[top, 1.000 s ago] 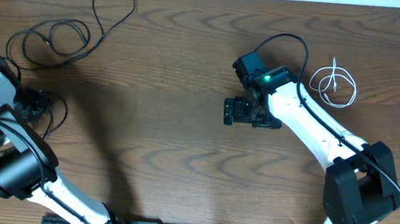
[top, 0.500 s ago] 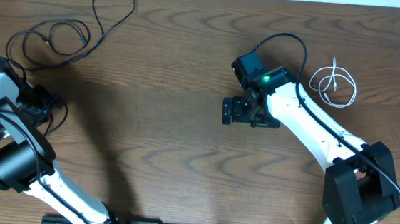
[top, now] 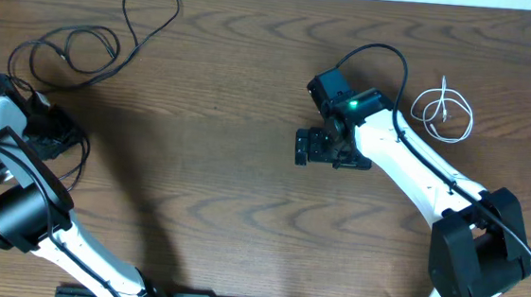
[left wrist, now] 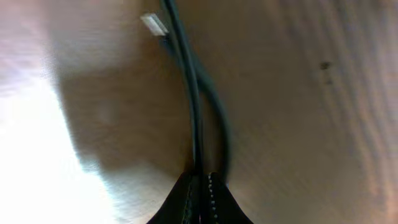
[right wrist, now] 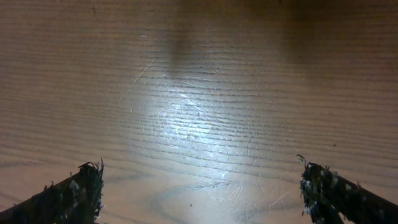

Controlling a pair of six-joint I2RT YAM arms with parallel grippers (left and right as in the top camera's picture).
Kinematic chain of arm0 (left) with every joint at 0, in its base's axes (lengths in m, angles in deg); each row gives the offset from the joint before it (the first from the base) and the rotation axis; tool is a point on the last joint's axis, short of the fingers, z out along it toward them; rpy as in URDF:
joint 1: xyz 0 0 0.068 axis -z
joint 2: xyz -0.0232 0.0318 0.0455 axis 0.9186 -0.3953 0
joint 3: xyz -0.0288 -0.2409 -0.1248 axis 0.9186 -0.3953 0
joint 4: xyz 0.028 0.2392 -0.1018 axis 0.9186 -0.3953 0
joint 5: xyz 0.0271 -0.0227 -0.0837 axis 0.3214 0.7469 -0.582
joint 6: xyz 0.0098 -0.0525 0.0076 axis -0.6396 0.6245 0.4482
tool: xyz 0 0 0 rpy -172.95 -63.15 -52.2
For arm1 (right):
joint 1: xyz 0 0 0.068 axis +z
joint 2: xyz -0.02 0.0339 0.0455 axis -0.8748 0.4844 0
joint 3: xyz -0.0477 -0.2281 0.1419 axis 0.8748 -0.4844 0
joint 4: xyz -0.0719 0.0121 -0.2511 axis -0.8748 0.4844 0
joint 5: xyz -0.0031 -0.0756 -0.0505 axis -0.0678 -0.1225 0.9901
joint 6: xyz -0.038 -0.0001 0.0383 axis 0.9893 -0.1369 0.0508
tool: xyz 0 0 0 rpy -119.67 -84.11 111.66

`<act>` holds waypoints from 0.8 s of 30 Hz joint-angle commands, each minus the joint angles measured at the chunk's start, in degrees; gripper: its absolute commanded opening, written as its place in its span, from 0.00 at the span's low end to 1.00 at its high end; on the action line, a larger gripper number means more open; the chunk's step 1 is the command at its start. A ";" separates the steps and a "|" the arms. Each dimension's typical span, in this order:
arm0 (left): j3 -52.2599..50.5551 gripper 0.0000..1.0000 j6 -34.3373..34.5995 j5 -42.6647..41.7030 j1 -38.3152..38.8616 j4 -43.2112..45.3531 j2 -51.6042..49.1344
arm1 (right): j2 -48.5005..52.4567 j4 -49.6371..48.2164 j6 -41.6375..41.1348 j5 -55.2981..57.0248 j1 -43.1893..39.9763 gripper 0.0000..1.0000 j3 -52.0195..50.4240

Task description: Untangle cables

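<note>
A long black cable lies in loose loops at the table's far left, with one loop reaching up to the back edge. My left gripper sits just below it, near the left edge. In the left wrist view my left gripper is shut on a thin black cable that runs away from the jaws to a small silvery plug. A short white cable lies coiled at the right. My right gripper hovers mid-table, and in its wrist view the right gripper is open over bare wood.
A thick black wire arcs over the right arm's wrist. The wooden table ends at a pale back edge along the top and at a left edge close to my left arm.
My left gripper has closed on the black cable and shifted slightly towards the back right. The right arm has hardly moved.
</note>
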 commanded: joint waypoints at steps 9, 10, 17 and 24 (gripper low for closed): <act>4.42 0.07 -0.74 -9.84 4.74 -0.07 -0.72 | -0.98 -0.28 -0.11 -0.13 0.37 0.99 -0.28; 5.05 0.08 -0.72 -8.59 5.44 -0.37 -0.70 | -0.98 -0.24 -0.11 -0.13 0.37 0.99 -0.28; 7.21 0.08 -0.50 -0.44 7.76 -3.19 0.52 | -0.98 -0.15 -0.11 -0.13 1.01 0.99 -0.28; 7.21 0.17 13.64 11.26 4.74 -7.28 3.54 | -0.98 -0.33 -0.09 -0.13 2.32 0.99 -0.28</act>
